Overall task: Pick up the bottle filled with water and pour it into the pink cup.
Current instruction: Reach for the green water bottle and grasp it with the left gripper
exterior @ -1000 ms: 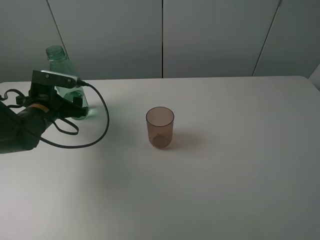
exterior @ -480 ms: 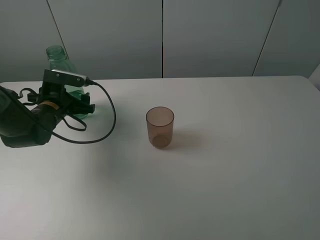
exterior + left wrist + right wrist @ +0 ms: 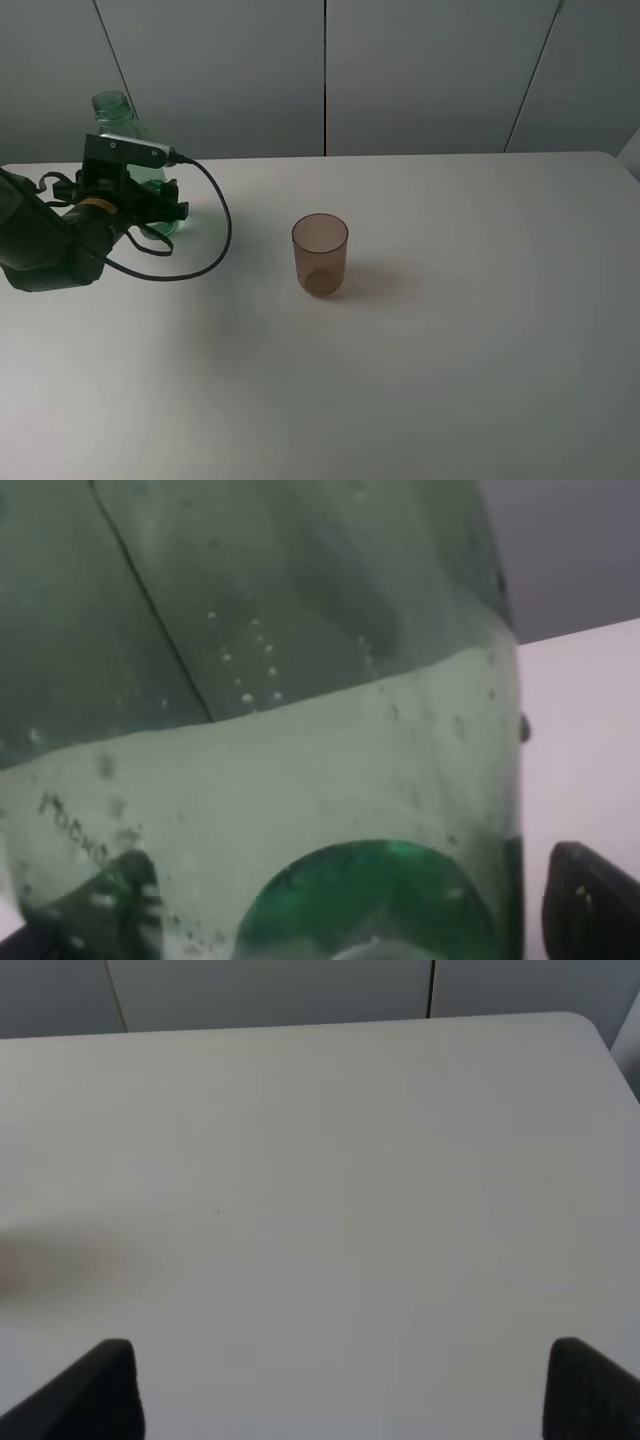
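Note:
The green bottle (image 3: pixel 114 115) stands upright at the table's back left, partly filled with water. My left gripper (image 3: pixel 150 208) is at its lower body, jaws open on either side. In the left wrist view the bottle (image 3: pixel 300 730) fills the frame, and one fingertip (image 3: pixel 590 910) shows just beside its wall with a small gap. The pink cup (image 3: pixel 320 255) stands upright and apart, to the right of the bottle near the table's middle. My right gripper (image 3: pixel 340 1390) is open over bare table, with nothing between its fingers; it is out of the exterior view.
The white table (image 3: pixel 450 350) ends at a grey panelled wall behind the bottle. A black cable (image 3: pixel 215 240) loops from the left wrist toward the cup.
My left gripper has moved forward and slightly up, closing in around the bottle's lower body. The bottle and cup have not moved.

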Motion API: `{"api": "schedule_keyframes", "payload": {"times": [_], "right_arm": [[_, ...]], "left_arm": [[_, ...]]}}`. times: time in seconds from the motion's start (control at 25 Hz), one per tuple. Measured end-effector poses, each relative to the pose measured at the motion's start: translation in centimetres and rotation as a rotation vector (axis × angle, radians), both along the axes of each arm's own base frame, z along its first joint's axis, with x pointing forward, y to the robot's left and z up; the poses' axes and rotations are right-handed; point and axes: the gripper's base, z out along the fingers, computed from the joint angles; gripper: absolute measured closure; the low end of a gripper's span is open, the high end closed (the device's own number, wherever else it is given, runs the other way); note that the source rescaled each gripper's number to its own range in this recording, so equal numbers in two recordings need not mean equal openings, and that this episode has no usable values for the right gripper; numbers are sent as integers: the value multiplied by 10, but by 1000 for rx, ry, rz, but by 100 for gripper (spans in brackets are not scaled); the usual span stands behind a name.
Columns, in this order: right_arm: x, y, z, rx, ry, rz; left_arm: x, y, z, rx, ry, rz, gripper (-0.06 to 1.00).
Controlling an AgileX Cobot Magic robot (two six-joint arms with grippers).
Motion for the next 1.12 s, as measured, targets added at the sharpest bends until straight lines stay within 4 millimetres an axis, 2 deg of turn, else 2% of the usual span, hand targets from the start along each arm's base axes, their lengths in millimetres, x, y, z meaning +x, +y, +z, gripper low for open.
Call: {"api": "schedule_keyframes", "payload": {"times": [0.44, 1.12], "right_arm": [[0, 0, 0, 0, 0, 0], [0, 0, 0, 0, 0, 0]], "left_arm": [[-1, 0, -10, 12, 21, -4, -6], [8, -3, -3, 5, -33, -11, -6]]}}
